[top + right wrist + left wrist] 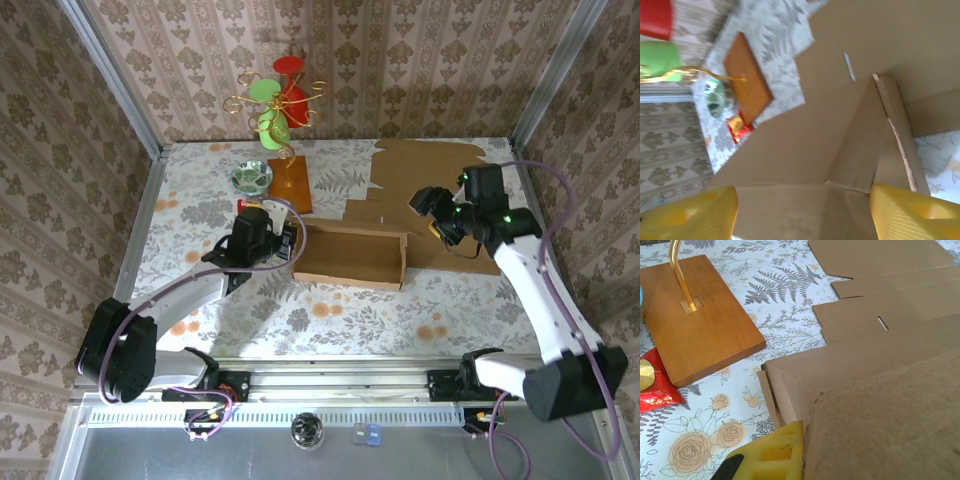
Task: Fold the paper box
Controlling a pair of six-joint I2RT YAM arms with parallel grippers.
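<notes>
Now left tool (292,245) clamps paper box (350,262) end; right tool (433,216) spread near other.

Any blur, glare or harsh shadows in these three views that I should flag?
Top external: sharp and evenly lit, only soft shadows under the arms and the paper box. Left wrist: crisp on the wooden base, softer where the box is nearest the lens, no glare. Right wrist: smeared in the background, with its yellow fingers fairly sharp and the box edges blurred.
</notes>
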